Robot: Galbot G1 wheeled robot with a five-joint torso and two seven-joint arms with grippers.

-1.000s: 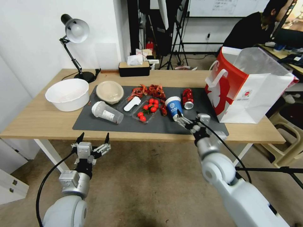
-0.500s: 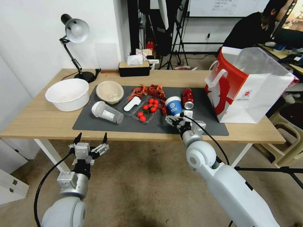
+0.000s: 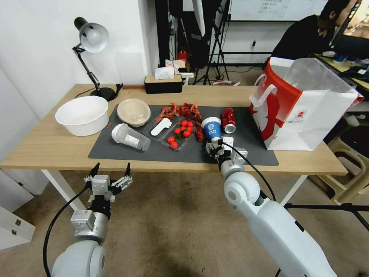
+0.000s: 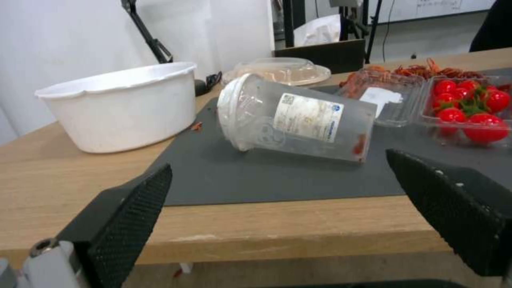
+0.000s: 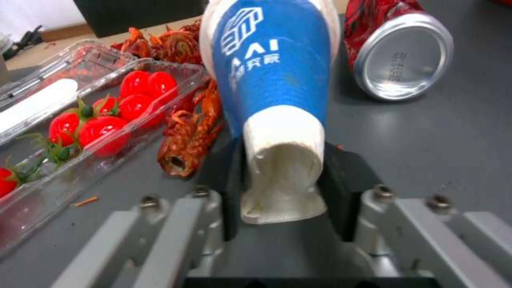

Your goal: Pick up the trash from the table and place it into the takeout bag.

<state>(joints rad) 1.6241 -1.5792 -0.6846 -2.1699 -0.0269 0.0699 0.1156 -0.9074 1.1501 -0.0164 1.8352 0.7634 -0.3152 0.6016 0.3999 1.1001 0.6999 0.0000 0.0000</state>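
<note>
I've got the right gripper [image 5: 281, 188] clamped on the base of the blue-and-white paper cup [image 5: 275, 76], which lies on the grey mat [image 3: 246, 140] beside the crushed red can [image 5: 397, 56]. Next I judge a lift, then a swing right over the takeout bag [image 3: 307, 111]. Left gripper [image 3: 110, 173] hangs spread below the table edge. Tomatoes [image 5: 101, 116] sit in a clear tray.
</note>
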